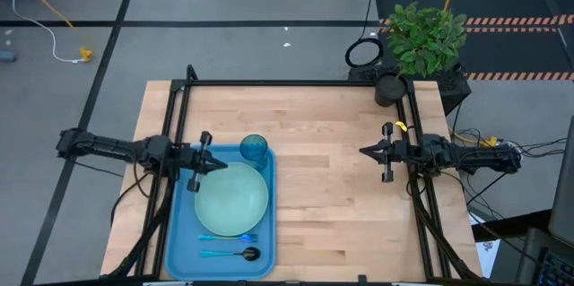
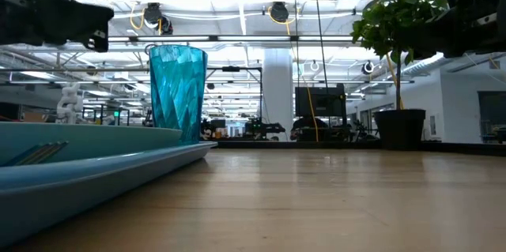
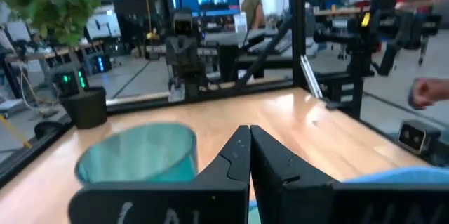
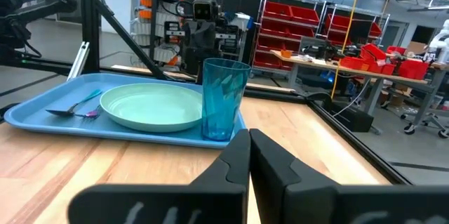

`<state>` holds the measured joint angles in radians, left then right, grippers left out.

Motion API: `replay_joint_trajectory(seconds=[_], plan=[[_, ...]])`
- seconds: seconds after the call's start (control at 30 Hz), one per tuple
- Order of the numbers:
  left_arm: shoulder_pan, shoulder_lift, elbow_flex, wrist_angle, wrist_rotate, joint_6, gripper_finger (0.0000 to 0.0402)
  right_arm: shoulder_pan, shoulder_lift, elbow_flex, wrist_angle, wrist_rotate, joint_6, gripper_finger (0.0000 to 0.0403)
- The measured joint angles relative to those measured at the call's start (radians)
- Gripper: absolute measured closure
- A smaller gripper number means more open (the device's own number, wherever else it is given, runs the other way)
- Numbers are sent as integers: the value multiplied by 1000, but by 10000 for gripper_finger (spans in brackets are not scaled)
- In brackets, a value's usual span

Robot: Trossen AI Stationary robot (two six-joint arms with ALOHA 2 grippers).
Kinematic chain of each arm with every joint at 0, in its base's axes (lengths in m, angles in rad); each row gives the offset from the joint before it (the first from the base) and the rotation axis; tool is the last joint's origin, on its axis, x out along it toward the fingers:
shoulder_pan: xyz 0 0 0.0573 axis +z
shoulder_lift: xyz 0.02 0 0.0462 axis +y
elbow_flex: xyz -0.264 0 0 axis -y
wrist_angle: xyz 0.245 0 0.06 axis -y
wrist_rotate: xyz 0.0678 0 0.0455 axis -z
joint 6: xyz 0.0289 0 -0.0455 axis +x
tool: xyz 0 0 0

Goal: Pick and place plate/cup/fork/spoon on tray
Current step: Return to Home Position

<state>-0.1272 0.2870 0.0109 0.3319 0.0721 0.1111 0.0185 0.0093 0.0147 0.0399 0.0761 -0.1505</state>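
**All four pieces on the tray; we advise a clean withdrawal to home**

We find the tray (image 1: 182,243) lying under and ahead of the left gripper (image 1: 222,167). That gripper's fingers are pressed together and hold nothing. The right gripper (image 1: 362,151) is likewise closed and empty. It faces the tray from well apart, over bare table.

The plate (image 1: 231,198) lies flat on the tray, and its near rim is directly below the left fingertips. The cup (image 1: 254,149) stands upright in the tray corner, just ahead of those fingertips and to one side. It is close to the plate's rim. The fork (image 1: 229,238) and the spoon (image 1: 231,254) lie side by side beyond the plate's far edge, the spoon being the farther of the two from the left gripper.

In our judgement, placement is complete and only the retreat is left.

- **Left arm:** it should draw straight back along its own line, rising or holding its height, with no sideways swing. The cup is the tall piece nearest its tip and would tip easily.
- **Right arm:** it has open table all around and carries little risk.
- **Both grippers:** we see no reason for either to open on the way.
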Motion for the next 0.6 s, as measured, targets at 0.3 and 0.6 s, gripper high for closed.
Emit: replay_joint_trajectory(seconds=[0.3, 0.6], plan=[[74, -143, 0, -143, 7, -24, 401, 0, 0, 0, 0, 0, 0, 403], [130, -251, 0, -262, 6, -44, 401, 0, 0, 0, 0, 0, 0, 403]])
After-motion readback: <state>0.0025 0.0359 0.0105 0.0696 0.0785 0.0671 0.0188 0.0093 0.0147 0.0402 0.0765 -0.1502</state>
